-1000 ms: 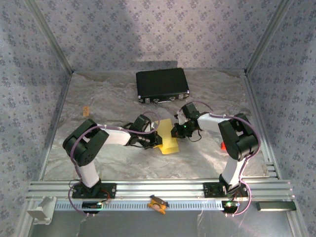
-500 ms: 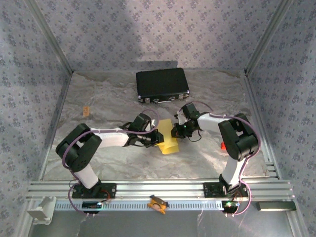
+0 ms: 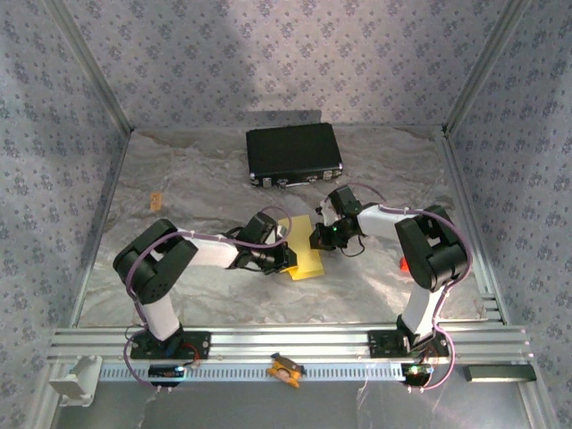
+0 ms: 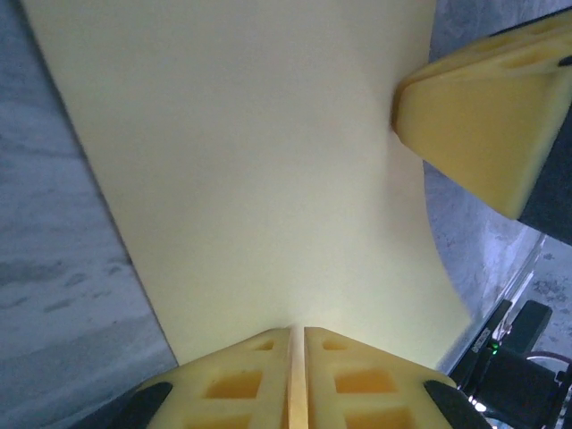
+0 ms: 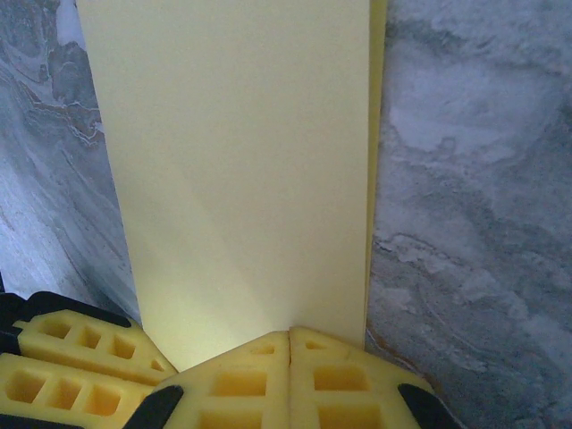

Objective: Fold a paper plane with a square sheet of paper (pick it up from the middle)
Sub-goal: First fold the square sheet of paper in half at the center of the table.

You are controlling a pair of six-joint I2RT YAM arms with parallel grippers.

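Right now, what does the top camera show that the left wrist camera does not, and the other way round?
Top camera: the black case at the far side, and an orange clip on the near rail. Left wrist camera: up close, the left gripper slightly open at the edge of the yellow paper. Both: the paper itself, and the right gripper holding its other side.

Found no legible text, label, brand, number or sign on any surface.
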